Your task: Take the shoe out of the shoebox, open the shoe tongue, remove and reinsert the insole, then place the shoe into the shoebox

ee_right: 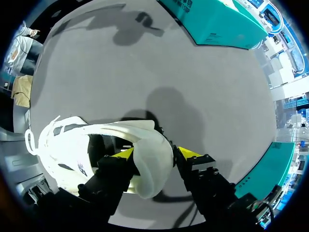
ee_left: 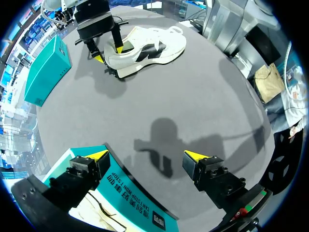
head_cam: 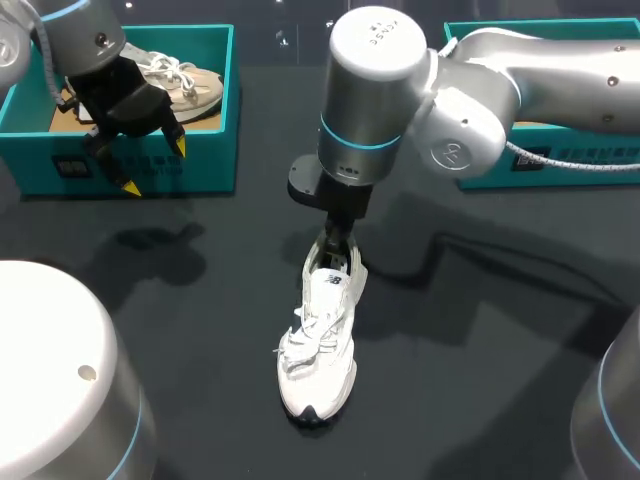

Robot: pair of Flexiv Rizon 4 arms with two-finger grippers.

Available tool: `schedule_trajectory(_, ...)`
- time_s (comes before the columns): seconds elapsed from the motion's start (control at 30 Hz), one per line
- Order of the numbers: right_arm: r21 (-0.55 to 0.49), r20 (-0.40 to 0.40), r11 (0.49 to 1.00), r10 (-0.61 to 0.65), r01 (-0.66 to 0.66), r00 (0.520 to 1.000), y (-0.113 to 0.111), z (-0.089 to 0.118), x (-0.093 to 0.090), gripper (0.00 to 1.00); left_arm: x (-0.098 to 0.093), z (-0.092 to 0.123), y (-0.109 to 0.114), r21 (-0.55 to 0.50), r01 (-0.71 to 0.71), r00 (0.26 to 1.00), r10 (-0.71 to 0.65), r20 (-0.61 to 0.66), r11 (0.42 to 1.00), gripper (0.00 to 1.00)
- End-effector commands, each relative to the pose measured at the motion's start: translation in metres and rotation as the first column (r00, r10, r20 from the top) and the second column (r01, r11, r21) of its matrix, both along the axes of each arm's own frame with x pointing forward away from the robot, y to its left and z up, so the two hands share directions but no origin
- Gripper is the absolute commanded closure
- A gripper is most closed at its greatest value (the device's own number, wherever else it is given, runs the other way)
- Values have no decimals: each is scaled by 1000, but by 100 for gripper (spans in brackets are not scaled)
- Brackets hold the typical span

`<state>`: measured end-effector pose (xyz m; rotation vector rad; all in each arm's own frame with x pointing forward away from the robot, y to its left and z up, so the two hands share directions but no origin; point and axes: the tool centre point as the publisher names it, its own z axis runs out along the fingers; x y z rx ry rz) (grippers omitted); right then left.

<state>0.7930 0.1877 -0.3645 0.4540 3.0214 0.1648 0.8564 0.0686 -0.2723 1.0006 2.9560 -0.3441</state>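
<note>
Shoe point(head_cam: 318, 345) is out of its box, a white one, standing upright on the dark table point(head_cam: 480, 340), toe toward me and heel toward the far side. My right gripper point(head_cam: 338, 248) comes straight down on the heel. From the right wrist camera, one yellow-tipped finger sits inside the shoe opening and the other outside behind the heel; as far as I can judge, both press the heel wall, so I read it as clamped on the shoe. My left gripper point(head_cam: 152, 165) hangs over the front wall of the left shoebox point(head_cam: 200, 160), fingers spread wide with nothing between them. A second shoe point(head_cam: 185, 80), beige, lies inside that box. Another teal box point(head_cam: 540, 27) sits behind my right arm.
</note>
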Motion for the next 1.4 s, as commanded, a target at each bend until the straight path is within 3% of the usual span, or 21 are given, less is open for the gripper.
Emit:
schedule_trajectory(0.03, -9, -4, 1000, 0, 0, 1000, 4, -3, 1, 52, 0, 0, 0, 4, 0, 1000, 0, 0, 1000, 0)
schedule_trajectory(0.43, -20, -27, 1000, -13, 12, 1000, 4, -11, -2, 56, 0, 0, 0, 4, 0, 1000, 0, 0, 1000, 0)
schedule_trajectory(0.6, -32, -26, 999, -21, 20, 999, 5, -11, -4, 74, 0, 0, 0, 4, 0, 1000, 0, 0, 1000, 0)
schedule_trajectory(0.67, -38, -22, 999, -24, 23, 999, 6, -10, -5, 86, 0, 0, 0, 4, 0, 1000, 0, 0, 1000, 0)
schedule_trajectory(0.7, -40, -20, 999, -24, 24, 1000, 6, -9, -5, 99, 0, 0, 0, 4, 0, 1000, 0, 0, 1000, 0)
schedule_trajectory(0.97, -72, -7, 997, -27, 26, 1000, 5, 3, -7, 100, 0, 0, 0, 4, 0, 1000, 0, 0, 1000, 0)
schedule_trajectory(1.4, -95, 25, 995, 42, -40, 999, -10, 51, 2, 100, 0, 0, 0, 4, 0, 1000, 0, 0, 1000, 0)
